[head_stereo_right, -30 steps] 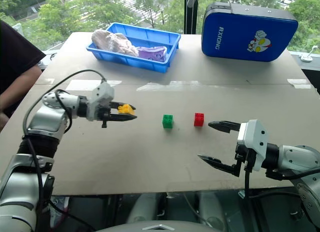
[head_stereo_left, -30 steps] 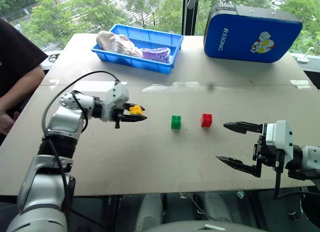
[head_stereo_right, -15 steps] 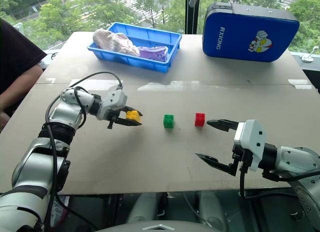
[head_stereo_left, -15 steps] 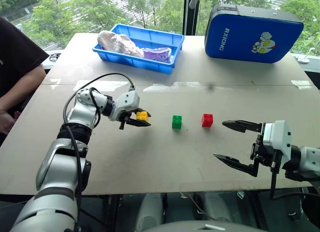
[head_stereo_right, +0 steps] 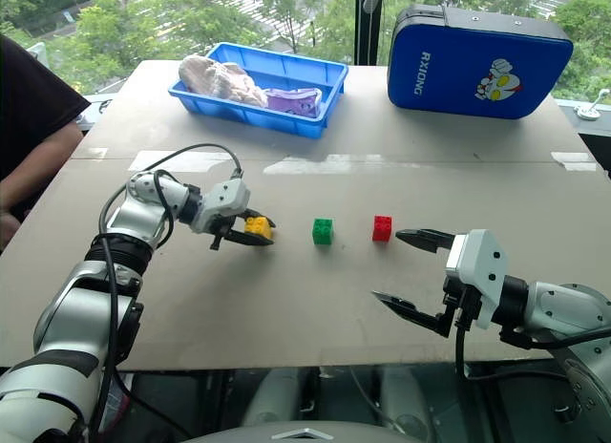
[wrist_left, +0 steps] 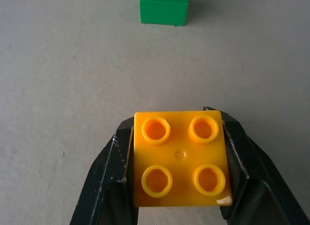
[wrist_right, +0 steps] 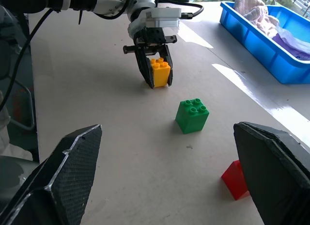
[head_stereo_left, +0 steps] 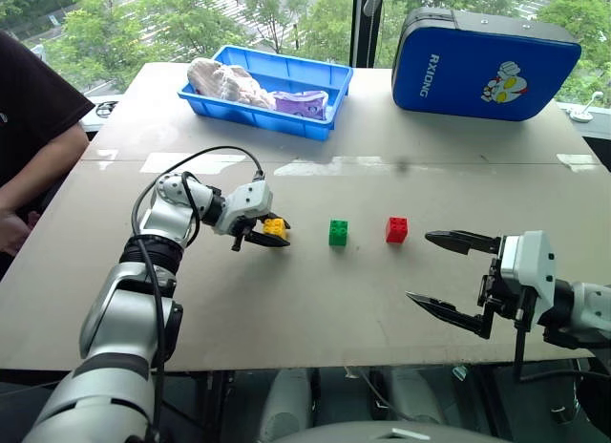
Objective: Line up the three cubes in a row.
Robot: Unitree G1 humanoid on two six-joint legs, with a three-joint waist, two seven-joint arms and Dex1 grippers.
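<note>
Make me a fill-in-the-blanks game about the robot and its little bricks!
1. The left gripper is shut on the ____ brick.
2. The brick in the middle of the three is ____.
3. The red brick sits nearest the ____ gripper, whose fingers are open.
4. The tray at the back of the table is ____.

Missing words: yellow; green; right; blue

I count three bricks on the desk: one yellow-orange brick (head_stereo_left: 276,228), one green brick (head_stereo_left: 338,233), one red brick (head_stereo_left: 395,230). Toward the far edge I see one blue tray (head_stereo_left: 329,78) and one blue case (head_stereo_left: 477,61).
</note>
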